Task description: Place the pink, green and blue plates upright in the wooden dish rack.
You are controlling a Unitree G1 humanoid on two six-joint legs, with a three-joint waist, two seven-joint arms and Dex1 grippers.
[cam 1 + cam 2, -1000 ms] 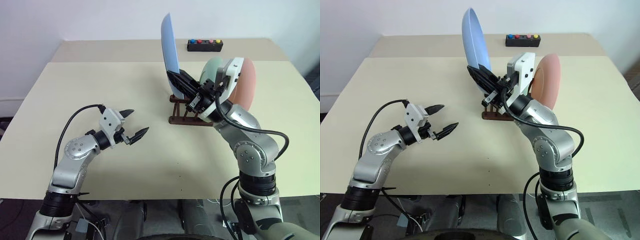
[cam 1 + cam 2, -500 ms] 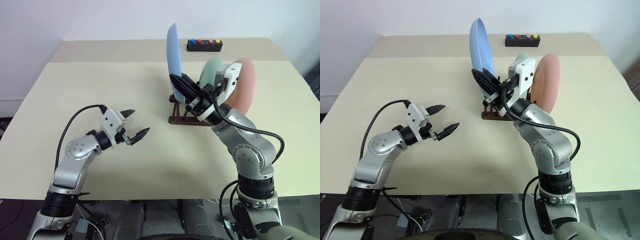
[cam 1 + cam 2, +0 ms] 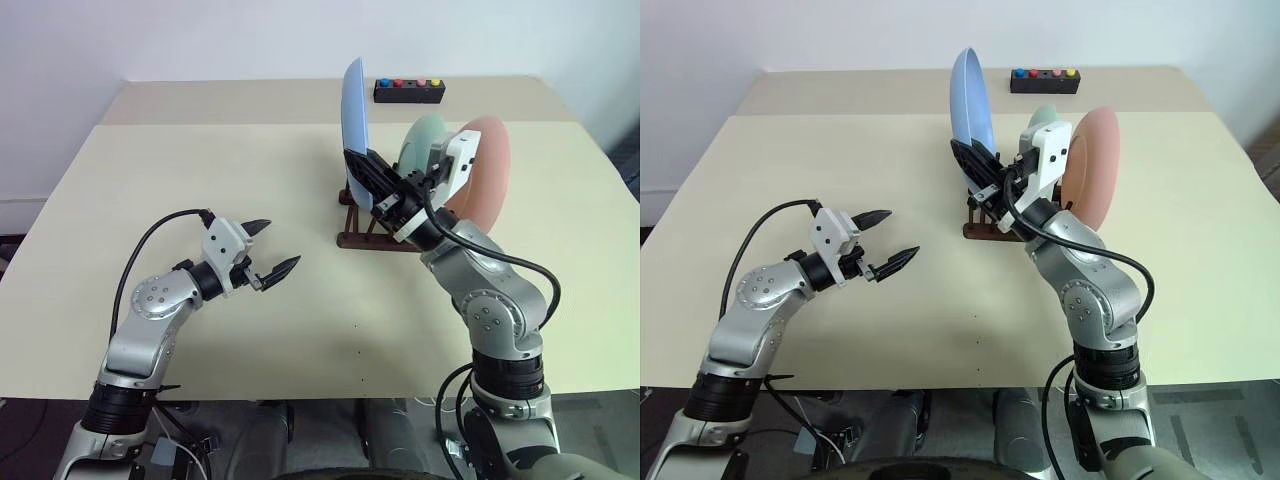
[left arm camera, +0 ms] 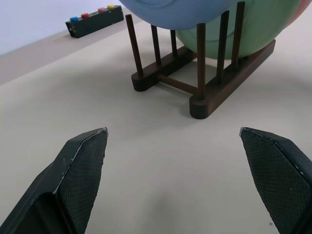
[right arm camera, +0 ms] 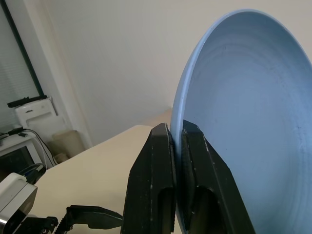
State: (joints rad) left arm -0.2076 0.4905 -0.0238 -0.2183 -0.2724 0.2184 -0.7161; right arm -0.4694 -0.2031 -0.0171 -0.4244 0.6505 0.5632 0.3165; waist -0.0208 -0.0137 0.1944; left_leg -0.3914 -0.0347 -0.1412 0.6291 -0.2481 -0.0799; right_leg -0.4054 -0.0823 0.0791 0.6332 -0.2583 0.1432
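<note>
I've got the blue plate [image 3: 971, 88] pinched by its rim in my right gripper [image 5: 176, 146], fingers clamped either side of the edge, plate standing nearly on edge above the near-left end of the wooden dish rack [image 4: 204, 83]. The green plate [image 3: 422, 142] and pink plate [image 3: 1092, 165] are already upright in slots farther right. What matters now: the free pegs sit directly beneath the blue plate's lower edge, so I reckon it goes straight down between them. My left gripper [image 3: 272, 250] hangs wide open over the table [image 3: 200, 170], well apart from the rack.
</note>
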